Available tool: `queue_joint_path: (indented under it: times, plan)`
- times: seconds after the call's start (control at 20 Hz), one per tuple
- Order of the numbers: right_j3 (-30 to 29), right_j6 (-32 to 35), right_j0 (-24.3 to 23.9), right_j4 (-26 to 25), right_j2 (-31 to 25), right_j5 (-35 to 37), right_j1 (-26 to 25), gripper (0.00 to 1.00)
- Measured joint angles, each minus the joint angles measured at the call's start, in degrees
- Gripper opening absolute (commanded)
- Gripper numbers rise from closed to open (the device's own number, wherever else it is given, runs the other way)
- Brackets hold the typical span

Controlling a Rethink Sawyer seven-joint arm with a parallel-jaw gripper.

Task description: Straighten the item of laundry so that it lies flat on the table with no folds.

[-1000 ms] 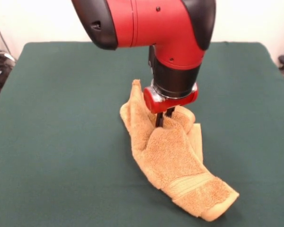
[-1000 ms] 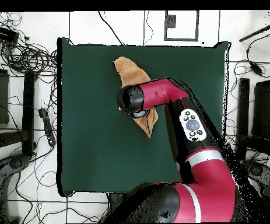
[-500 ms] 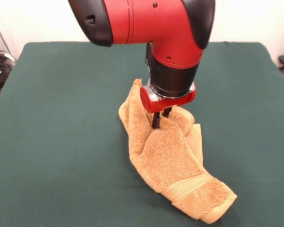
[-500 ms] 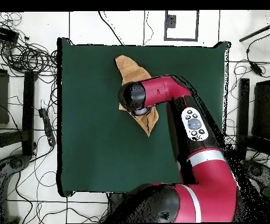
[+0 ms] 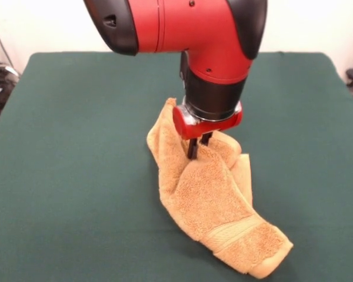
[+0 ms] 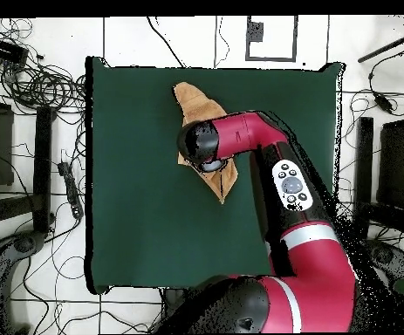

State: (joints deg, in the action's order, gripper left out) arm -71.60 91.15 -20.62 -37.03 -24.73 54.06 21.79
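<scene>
One crumpled towel (image 5: 212, 200) on green table (image 5: 76, 176), fingers (image 5: 197, 147) pinched closed on its raised fold.

The table (image 5: 76, 176) is rectangular with a dark green felt-like surface. One towel (image 5: 215, 205) lies on it, golden-orange and crumpled into folds. In the front view it runs from the middle of the table toward the near edge, right of centre. A woven band crosses its near end.
</scene>
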Motion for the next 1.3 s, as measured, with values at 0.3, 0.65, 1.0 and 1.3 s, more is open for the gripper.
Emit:
queue_joint_path:
  times: [0.3,0.65,1.0,1.3]
  plan:
    - [1.3,0.0,0.0,0.0,0.0,2.0,0.5,0.00]
    - [3.2,0.0,-0.1,0.0,-0.2,5.1,1.4,0.00]
    - [5.3,-0.4,-0.3,-0.1,-0.5,6.1,1.4,0.00]
    - [7.2,-4.3,-1.0,-0.3,-1.4,6.1,0.0,0.00]
